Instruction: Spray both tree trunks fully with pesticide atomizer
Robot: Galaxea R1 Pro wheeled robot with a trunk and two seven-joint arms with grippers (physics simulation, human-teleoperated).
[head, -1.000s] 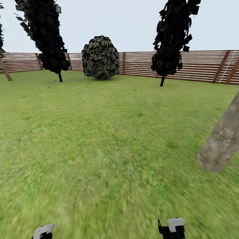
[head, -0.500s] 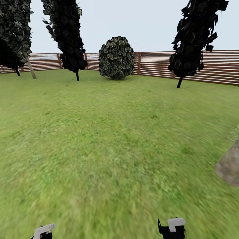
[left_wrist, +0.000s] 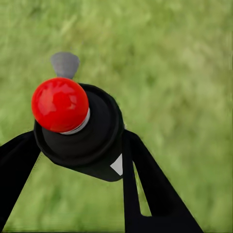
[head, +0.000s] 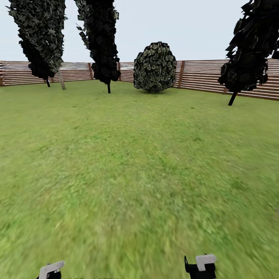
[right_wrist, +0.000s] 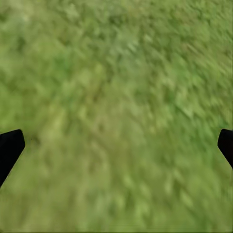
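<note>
1. The left tool (left_wrist: 80,150) clamps the dark green-black pesticide atomizer with a round red top (left_wrist: 60,104) between its black fingers (left_wrist: 145,184), above grass.
2. The right tool (right_wrist: 116,141) is spread wide, black fingertips (right_wrist: 9,148) at the frame's edges, nothing between them.
3. Ahead, the green grass lawn (head: 135,162) runs to a brown slatted wooden fence (head: 201,75), with a round dark bush (head: 155,67) and dark narrow columnar trees (head: 101,38).

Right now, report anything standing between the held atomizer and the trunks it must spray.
No thick trunk is in view, so that path cannot be judged. The left gripper holds the pesticide atomizer over open lawn; ahead stand thin-stemmed columnar trees and a round bush.
</note>
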